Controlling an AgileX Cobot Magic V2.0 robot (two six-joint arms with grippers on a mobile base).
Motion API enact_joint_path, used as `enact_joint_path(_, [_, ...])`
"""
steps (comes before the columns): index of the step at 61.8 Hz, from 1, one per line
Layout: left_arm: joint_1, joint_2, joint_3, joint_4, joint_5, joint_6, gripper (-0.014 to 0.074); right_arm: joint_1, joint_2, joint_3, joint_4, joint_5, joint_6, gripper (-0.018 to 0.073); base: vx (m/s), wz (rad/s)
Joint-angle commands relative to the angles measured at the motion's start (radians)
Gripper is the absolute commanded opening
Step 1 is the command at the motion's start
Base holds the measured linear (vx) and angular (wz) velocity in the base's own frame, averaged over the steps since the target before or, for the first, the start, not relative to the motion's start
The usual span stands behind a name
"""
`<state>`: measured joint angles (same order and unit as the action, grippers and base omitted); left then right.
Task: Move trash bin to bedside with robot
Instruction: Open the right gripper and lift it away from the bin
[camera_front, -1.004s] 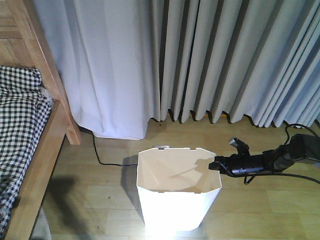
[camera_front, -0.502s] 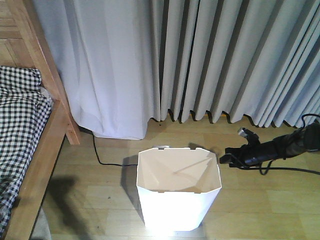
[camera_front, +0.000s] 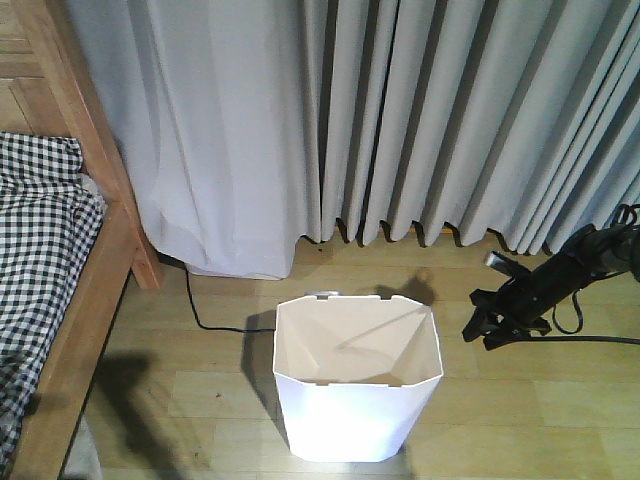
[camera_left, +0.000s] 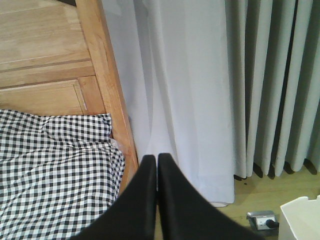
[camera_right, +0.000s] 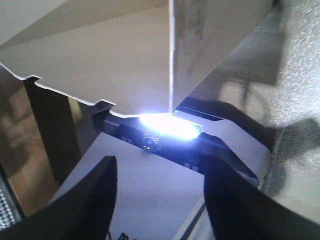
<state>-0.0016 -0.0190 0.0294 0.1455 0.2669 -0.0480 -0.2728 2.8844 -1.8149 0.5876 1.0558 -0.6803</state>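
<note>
The white faceted trash bin (camera_front: 350, 410) stands upright on the wooden floor, cream-white inside, an aisle's width right of the bed. The bed's light wooden frame (camera_front: 105, 270) and checked bedding (camera_front: 40, 240) fill the left edge. My right gripper (camera_front: 481, 331) is open and empty, angled downward just right of the bin's rim and clear of it. In the right wrist view my gripper (camera_right: 160, 162) is open with the bin's white wall (camera_right: 100, 60) ahead of it. My left gripper (camera_left: 157, 162) is shut and empty, facing the bedding (camera_left: 55, 165); a corner of the bin (camera_left: 302, 220) shows at lower right.
Grey-white curtains (camera_front: 400, 120) hang to the floor behind the bin. A black cable (camera_front: 205, 318) runs along the floor from the bed's post to a socket strip (camera_left: 262, 218) behind the bin. The right arm's cable (camera_front: 590, 338) trails at the right.
My right gripper has left the bin's right rim, drawn back to the right and tipped downward. The bin has stayed where it stood.
</note>
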Motion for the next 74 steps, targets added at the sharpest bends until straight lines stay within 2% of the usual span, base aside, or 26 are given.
enact_joint_path(1, [-0.006,-0.010,0.029,-0.005,-0.073,-0.008,-0.0006,-0.014,-0.084,-0.014,0.039,0.011,0.048,0.0384,0.00,0.00])
enact_joint_path(6, [-0.006,-0.010,0.029,-0.005,-0.073,-0.008,-0.0006,-0.027,-0.116,-0.010,-0.001,-0.056,0.163,0.0384,0.00,0.00])
enact_joint_path(10, [-0.006,-0.010,0.029,-0.005,-0.073,-0.008,-0.0006,-0.029,-0.159,-0.010,-0.101,-0.095,0.290,0.0384,0.00,0.00])
enact_joint_path(13, [-0.006,-0.010,0.029,-0.005,-0.073,-0.008,-0.0006,-0.024,-0.198,-0.010,-0.211,-0.116,0.378,0.0384,0.00,0.00])
enact_joint_path(21, [-0.006,-0.010,0.029,-0.005,-0.073,-0.008,-0.0006,0.032,-0.343,-0.010,-0.588,-0.139,0.630,0.0384,0.00,0.00])
enact_joint_path(26, [-0.006,-0.010,0.029,-0.005,-0.073,-0.008,-0.0006,0.059,-0.436,-0.010,-0.703,-0.139,0.742,0.0384,0.00,-0.01])
enact_joint_path(36, [-0.006,-0.010,0.029,-0.005,-0.073,-0.008,-0.0006,0.067,-0.632,0.085,-0.729,-0.194,0.761,0.0384,0.00,0.00])
enact_joint_path(56, [-0.006,-0.010,0.029,-0.005,-0.073,-0.008,-0.0006,0.068,-1.147,0.578,-0.704,-0.650,0.721,0.0384,0.00,0.00])
enact_joint_path(74, [-0.006,-0.010,0.029,-0.005,-0.073,-0.008,-0.0006,0.068,-1.540,0.910,-0.683,-0.844,0.708,0.0384,0.00,0.00])
